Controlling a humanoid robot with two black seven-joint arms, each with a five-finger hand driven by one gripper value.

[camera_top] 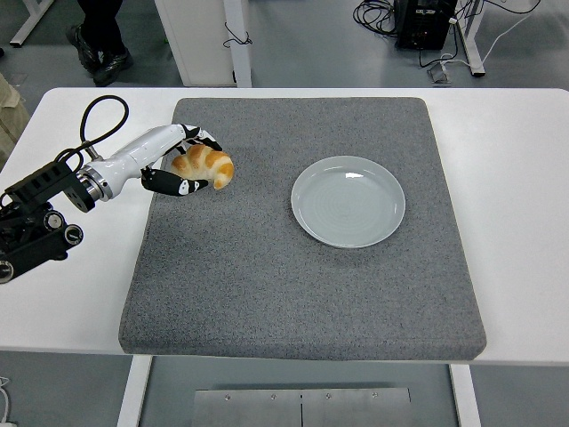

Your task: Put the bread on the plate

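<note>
A golden-brown bread roll (205, 165) is held above the far left of the grey mat (293, 285). My left hand (185, 162) comes in from the left edge and is curled around the roll, with fingers above and below it. An empty pale blue-grey plate (348, 201) lies on the mat to the right of the roll, about a plate's width away. My right arm is out of view.
The mat covers most of the white table (520, 222). A black cable (100, 120) loops above my left forearm. A person's legs and dark shoes (100, 49) stand beyond the table's far left corner.
</note>
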